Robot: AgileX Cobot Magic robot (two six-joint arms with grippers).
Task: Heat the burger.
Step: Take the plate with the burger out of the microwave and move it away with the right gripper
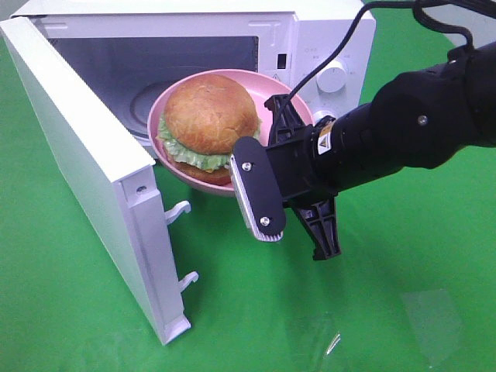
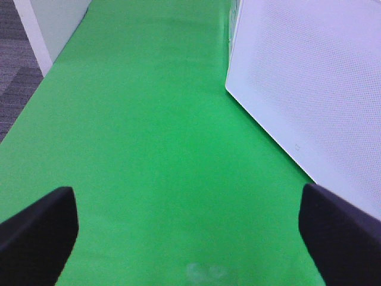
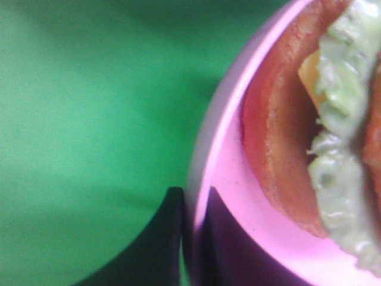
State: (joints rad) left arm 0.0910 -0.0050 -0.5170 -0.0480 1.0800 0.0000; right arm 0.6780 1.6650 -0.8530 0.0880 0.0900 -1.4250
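The green table (image 1: 372, 310) is in front. The white microwave door (image 1: 85, 170) hangs wide open at the left. The right gripper (image 1: 260, 186) is pinched shut on the rim of the pink plate (image 1: 174, 167), holding it up at the mouth of the microwave (image 1: 325, 39). The burger (image 1: 208, 120) sits on the plate, bun top facing up, tilted. The left gripper (image 2: 187, 223) has its fingers (image 2: 36, 229) wide apart over the bare table beside the door.

Nothing can be read clearly. The microwave (image 1: 325, 46) has faint grey markings around its dial (image 1: 332, 78), too small to read, and the arm (image 1: 364, 143) carries a small yellow sticker (image 1: 325, 142), also unreadable.
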